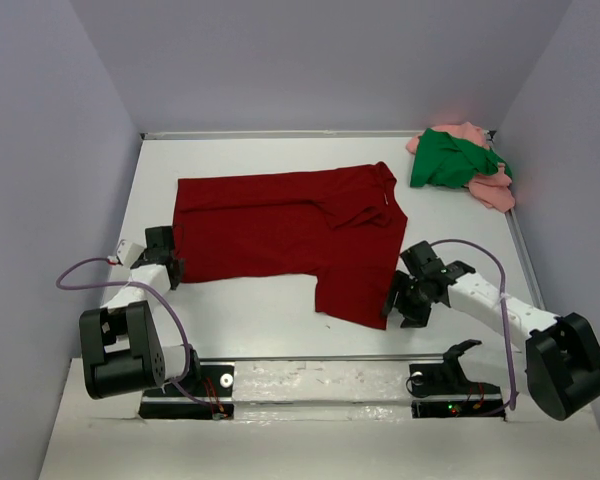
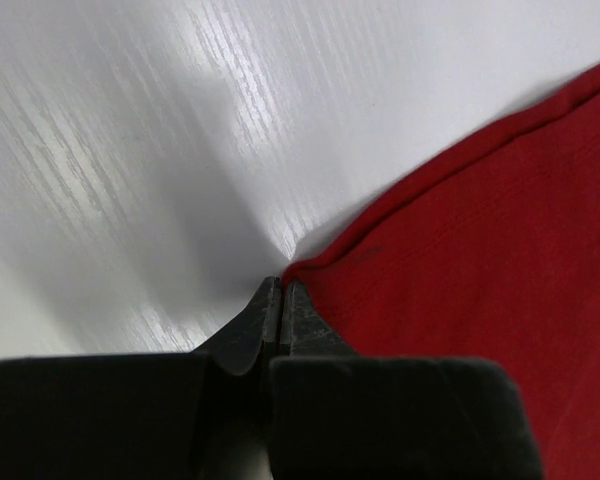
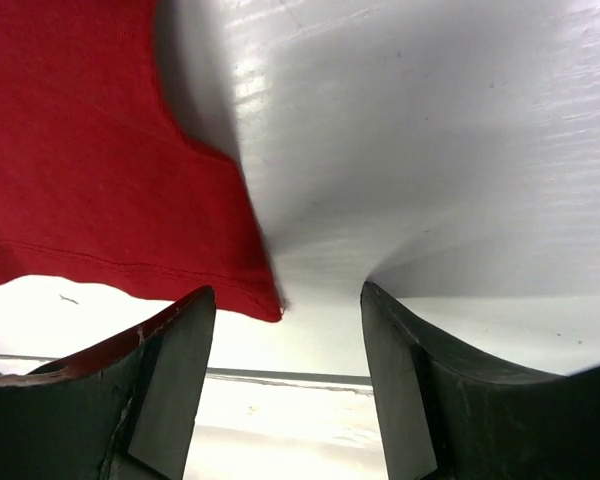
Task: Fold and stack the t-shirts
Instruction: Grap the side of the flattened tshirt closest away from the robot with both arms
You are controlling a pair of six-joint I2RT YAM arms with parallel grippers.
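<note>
- White tabletop [image 1: 280,325] fills the view, closed in by pale lilac walls [image 1: 330,60] on three sides; we see no folded stack anywhere on it.
- Spread across the middle of the table lies the dark red t-shirt [image 1: 280,225], mostly flat, collar toward the right, with one part hanging down toward the near edge on the right. We judge only its far side folded in so far.
- Crumpled together in the far right corner sit the green t-shirt [image 1: 445,160] and the salmon pink t-shirt [image 1: 492,190], the green on top of the pink, both well apart from the red one and from both arms.
- At the red shirt's near left corner the left gripper [image 2: 282,290] is clenched tight, with the hem corner touching its tips; whether any cloth is caught between the fingers we cannot tell.
- At the near right corner of the hanging part the right gripper [image 3: 285,290] stands with its fingers apart, straddling the cloth corner and grasping nothing.
- So we judge the task barely begun: the second fold of the first shirt is being set up, and two more shirts and all the stacking remain.
</note>
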